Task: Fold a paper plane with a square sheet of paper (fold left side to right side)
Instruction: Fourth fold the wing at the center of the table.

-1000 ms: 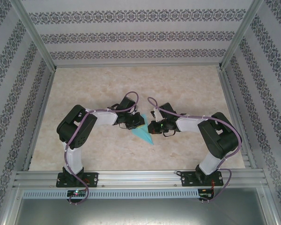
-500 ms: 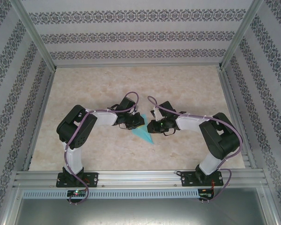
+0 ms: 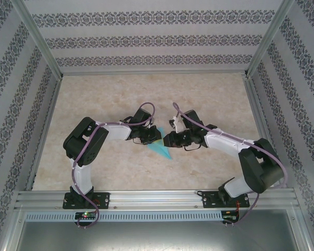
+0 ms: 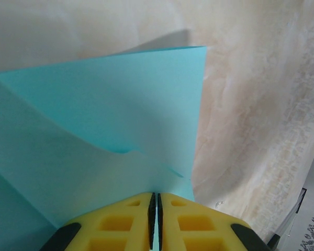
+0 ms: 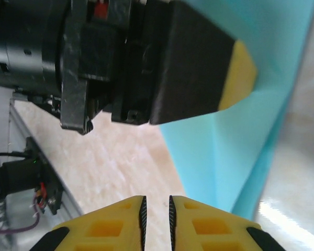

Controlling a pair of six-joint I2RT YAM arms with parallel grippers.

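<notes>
left hand (image 4: 155,196): clamped on paper plane (image 4: 110,99) edge | right hand (image 5: 157,198): fingers slightly apart, holding nothing, just beside it | paper plane: mid-tabletop (image 3: 209,94), between the 2 hands, tip toward arm bases

Right gripper (image 5: 156,204), two yellow ribbed fingers at bottom centre, narrowly parted, nothing between them. Left gripper (image 5: 239,78), black housing with a yellow fingertip, spans upper left to centre, its tip over the creased turquoise-blue paper (image 5: 240,157) at right. Beige marbled tabletop (image 5: 120,162) at lower left.
</notes>
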